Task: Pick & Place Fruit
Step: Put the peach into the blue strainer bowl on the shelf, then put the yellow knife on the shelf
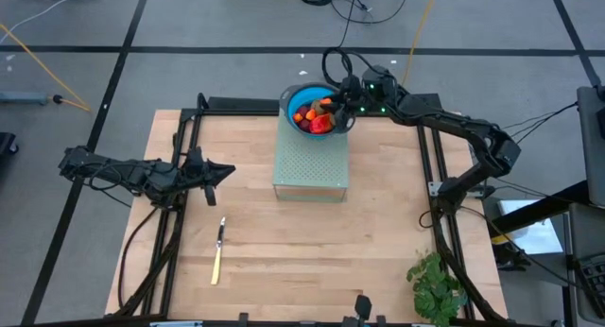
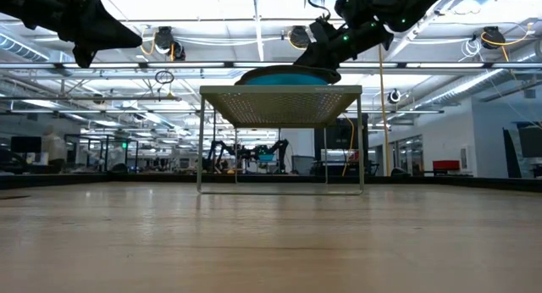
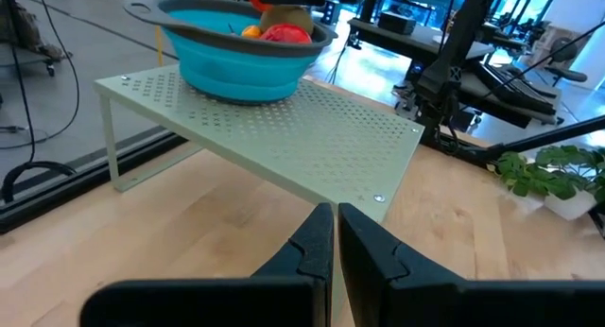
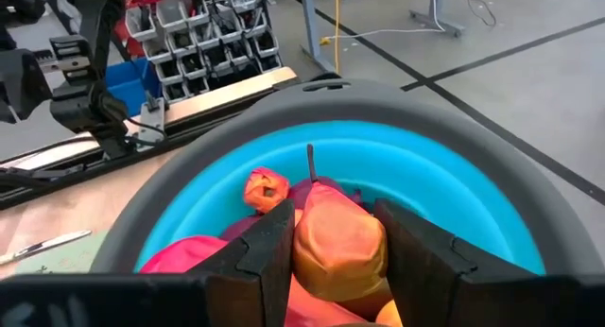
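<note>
R pincer over the bowl, gripping one orange-yellow fruit piece.
The piece sat btwn its two fingers, just above the other fruit piled in the blue bowl, which stood on the perforated green rack at the counter's far side. L pincer was shut w/ nothing in it, hovering well apart, nr the knife.

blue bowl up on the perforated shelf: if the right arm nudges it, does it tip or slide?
Probably slides rather than tips: the blue bowl looks wide and low, sitting flat on the perforated shelf. The fruit piled inside likely adds weight, steadying it. It sits toward the shelf's far end, so a push that way could send it off. The right gripper has its fingers around an orange-red piece inside.
</note>
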